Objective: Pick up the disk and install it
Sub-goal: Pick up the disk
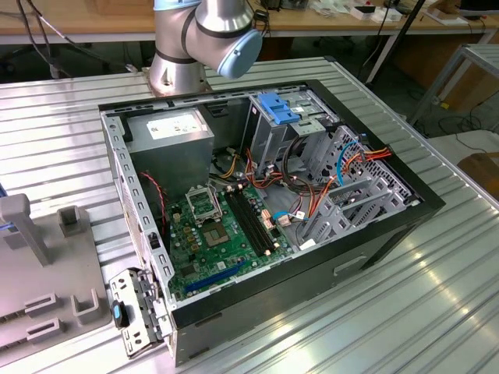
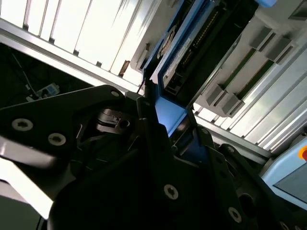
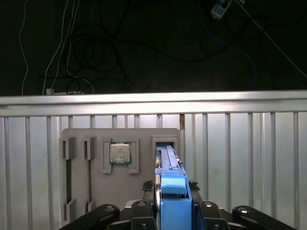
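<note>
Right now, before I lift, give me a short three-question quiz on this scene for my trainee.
1. True or false: the disk already sits in the computer's drive cage.
2. What is the gripper shut on? A) the disk B) the processor chip C) a cable
3. Fill in: the disk stands on edge in a slot of the grey ___.
Key: 1 false; 2 A; 3 tray.
</note>
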